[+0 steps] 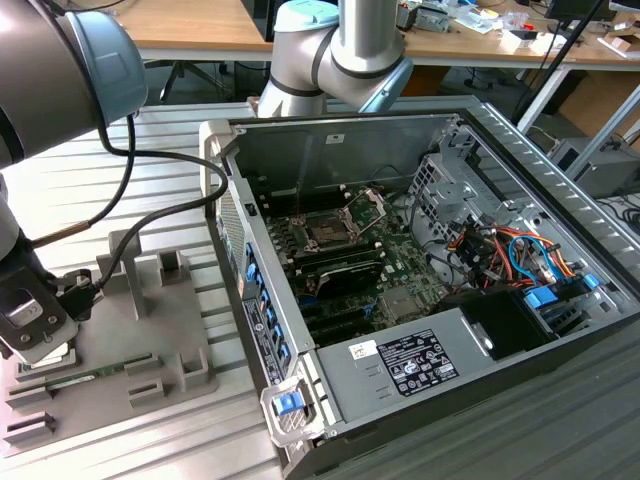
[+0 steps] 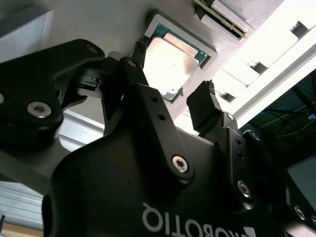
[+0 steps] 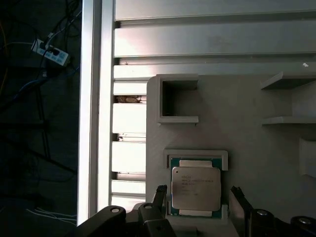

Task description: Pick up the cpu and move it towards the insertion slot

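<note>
Second wrist view and first wrist view agree: my gripper (image 3: 197, 193) hangs directly over the chip (image 3: 196, 189). The jaws are apart, with one finger (image 3: 160, 194) off each of two opposite edges and neither visibly touching it. The chip lies flat, metal face up, in the square recess of the grey tray (image 3: 247, 128), not lifted. In the exterior view the tray rests on the slatted metal table (image 1: 180, 160) at that view's left. The socket (image 1: 326, 232) sits well apart, inside the open computer case (image 1: 330, 150), with its retaining plate (image 1: 366, 205) hinged up.

Risks, in my judgement:
- The recess has raised walls close to the chip. A finger landing on a wall would stop the jaws short of a grip.
- An off-centre close could tip the thin chip or let it slip.
- The case wall stands between tray and socket, so a low carry could strike it.
</note>
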